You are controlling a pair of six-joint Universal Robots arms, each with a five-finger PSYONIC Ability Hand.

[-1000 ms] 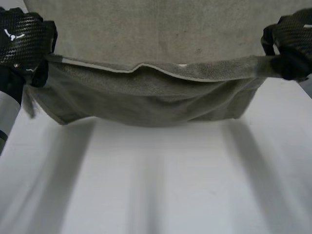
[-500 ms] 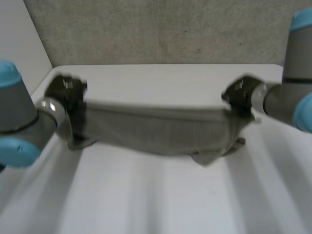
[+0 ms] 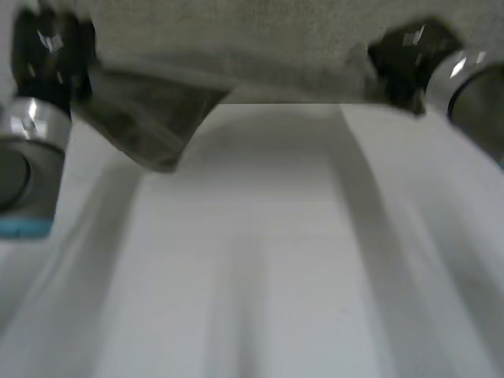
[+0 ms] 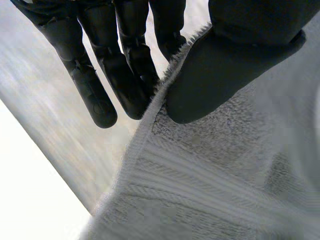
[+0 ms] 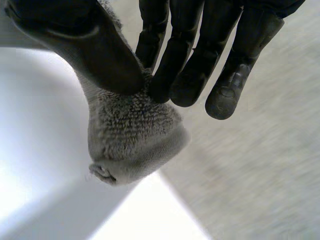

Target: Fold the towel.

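Observation:
A grey towel [image 3: 153, 122] hangs in the air above the white table [image 3: 252, 268], stretched between my two hands over the far part of the table. My left hand [image 3: 49, 49] is shut on the towel's left end, where a fold of cloth droops lowest. In the left wrist view the thumb [image 4: 225, 70] presses the towel [image 4: 210, 190] edge against the straight fingers [image 4: 100, 80]. My right hand [image 3: 409, 49] is shut on the right end. In the right wrist view, the right hand [image 5: 200, 55] pinches a bunched corner of towel [image 5: 130, 135] between thumb and fingers.
A grey wall stands beyond the table's far edge. Both forearms, the left [image 3: 27, 165] and the right [image 3: 476, 102], reach in from the sides.
Both hands have swung the towel away from me and lowered it slightly; it now hangs off the table, taut along its upper edge, with the left part drooping.

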